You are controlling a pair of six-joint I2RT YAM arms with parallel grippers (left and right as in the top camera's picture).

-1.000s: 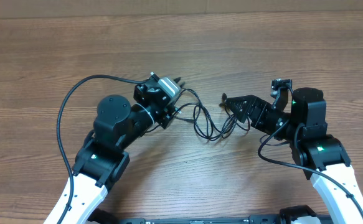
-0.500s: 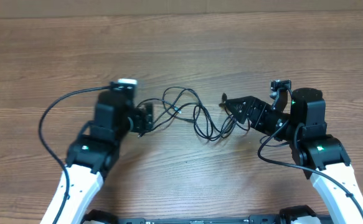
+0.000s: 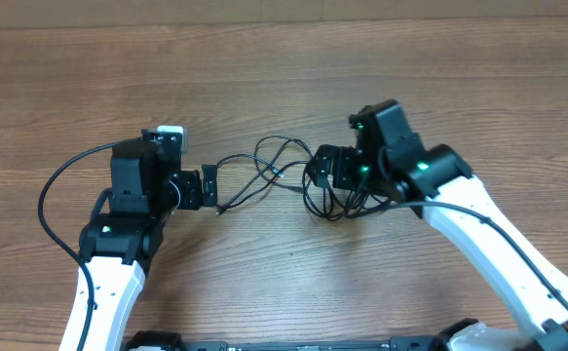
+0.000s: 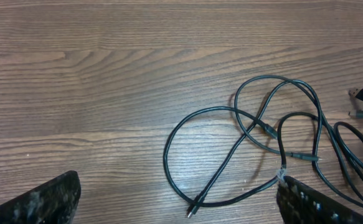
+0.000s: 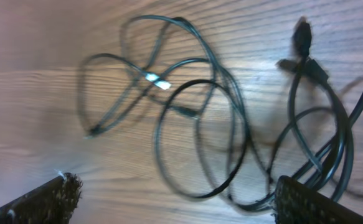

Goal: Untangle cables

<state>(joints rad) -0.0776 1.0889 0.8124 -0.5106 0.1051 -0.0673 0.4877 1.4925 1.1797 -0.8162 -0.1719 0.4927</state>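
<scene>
We see the cables (image 3: 282,174) as a loose black tangle on the wood table (image 3: 410,68), lying between the two arms, with several loops crossing each other. Left gripper (image 3: 208,186) sits just beside the tangle's left side, spread wide with nothing in it. In the left wrist view one free cord tip (image 4: 192,213) lies on the table inside that open span. Right gripper (image 3: 315,168) hangs over the tangle's right side, also spread wide and empty. Plug ends (image 5: 302,34) show at the upper right of its wrist view. That view is blurred, so we can't tell which strand runs over which there.

Risks, as we judge them:
- Closing on a crossing catches two strands at once, and a pull then tightens the knot instead of opening it.
- Thin cord can slip out of the grip, or a gripper going too low can scrape the wood.
- With only one end pinned, a pull likely drags the whole bundle along.
- The grippers are near each other, so going for the same loop risks a clash.
</scene>
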